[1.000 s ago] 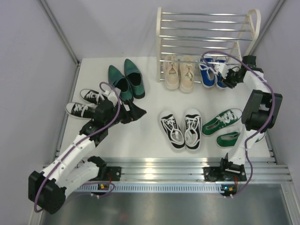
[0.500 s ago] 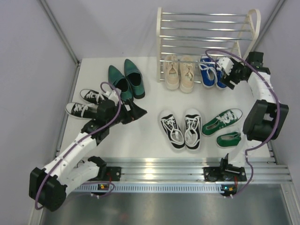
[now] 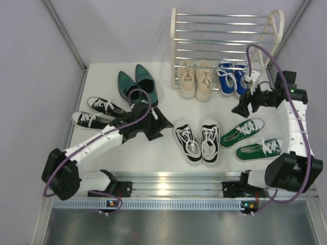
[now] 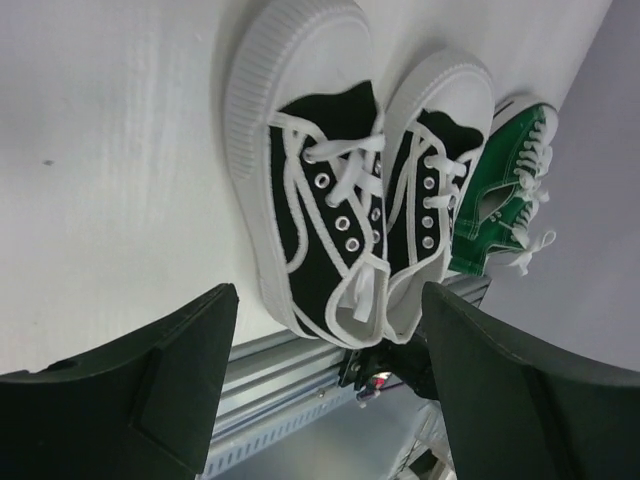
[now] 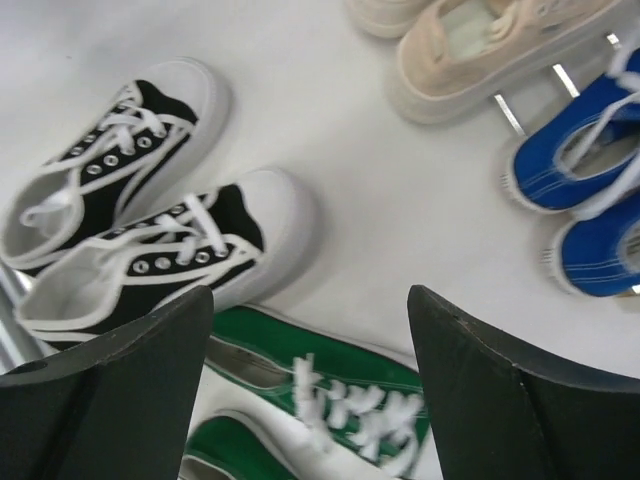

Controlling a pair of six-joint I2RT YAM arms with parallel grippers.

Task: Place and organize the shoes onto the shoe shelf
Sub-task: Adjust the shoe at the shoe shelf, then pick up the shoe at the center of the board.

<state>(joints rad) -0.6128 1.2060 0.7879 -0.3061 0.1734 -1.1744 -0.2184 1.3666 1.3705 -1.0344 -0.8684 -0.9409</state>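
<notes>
Shelf (image 3: 219,31) stands at the table's (image 3: 163,84) back, beige pair (image 3: 203,80) and blue pair (image 3: 225,79) on its lowest bars. Before it lie green sneakers (image 3: 242,133) and a black-and-white pair (image 3: 188,140); to its left, dress shoes (image 3: 145,84) and another black-and-white pair (image 3: 91,120). Left tool (image 3: 162,125) and right tool (image 3: 242,106) gape empty before it.

Two dark fingers (image 5: 110,390) stand wide apart, gripping nothing. Past the gap between them lie the green sneakers (image 5: 300,400). The black-and-white sneakers (image 5: 140,250) lie side by side at left on the white tabletop (image 5: 350,180). Beige shoes (image 5: 480,50) sit at the top, and blue sneakers (image 5: 585,190) at right over chrome shelf bars (image 5: 508,113).
</notes>
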